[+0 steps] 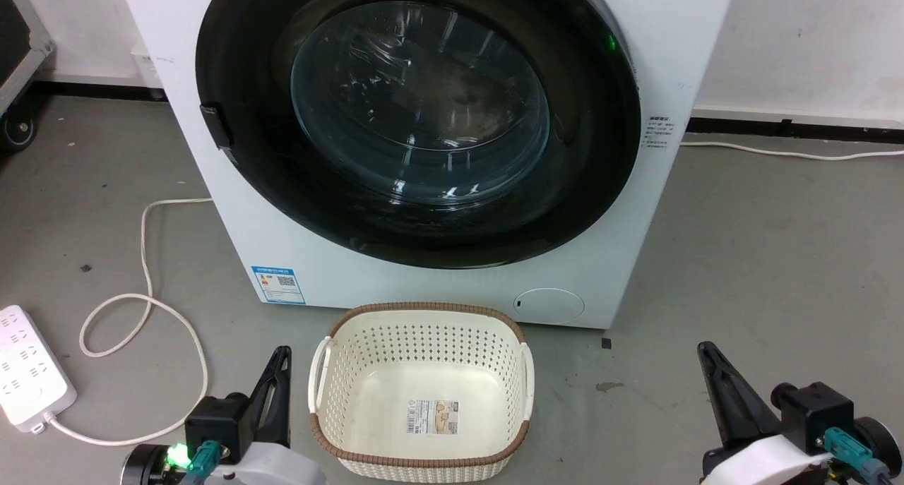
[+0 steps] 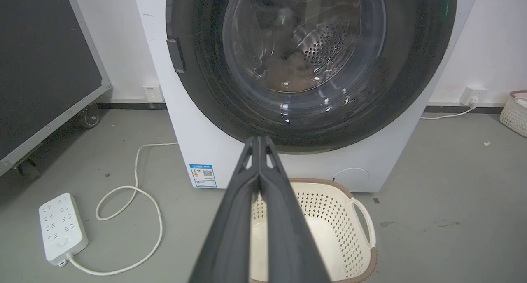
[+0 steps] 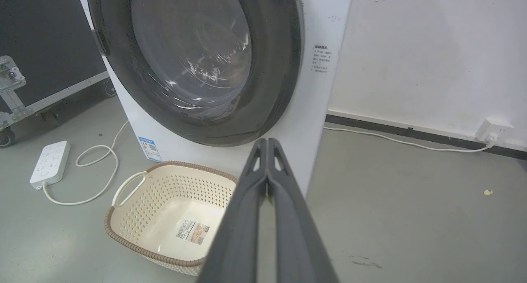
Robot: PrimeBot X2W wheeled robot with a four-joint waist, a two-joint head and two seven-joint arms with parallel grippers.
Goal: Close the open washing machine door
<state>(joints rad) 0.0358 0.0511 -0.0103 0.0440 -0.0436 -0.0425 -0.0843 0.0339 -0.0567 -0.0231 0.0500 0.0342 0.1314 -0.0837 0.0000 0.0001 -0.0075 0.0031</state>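
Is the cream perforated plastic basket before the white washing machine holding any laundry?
No, the cream basket shows a bare floor with one paper label stuck to it.

left hand (image 1: 281,361), right hand (image 1: 706,358): dark tapered fingers (image 1: 734,407) | forearms (image 1: 763,460): white | plugs (image 1: 844,448): teal

White washing machine (image 1: 452,280) with glossy black-rimmed door (image 1: 240,181) and blue sticker (image 1: 278,284); before it, a cream perforated basket (image 1: 424,337), brown-rimmed.

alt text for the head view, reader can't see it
A white front-loading washing machine, its round black-rimmed glass door flush against the front, stands on a grey floor. A cream perforated basket sits before it, between the left gripper and right gripper, both shut.
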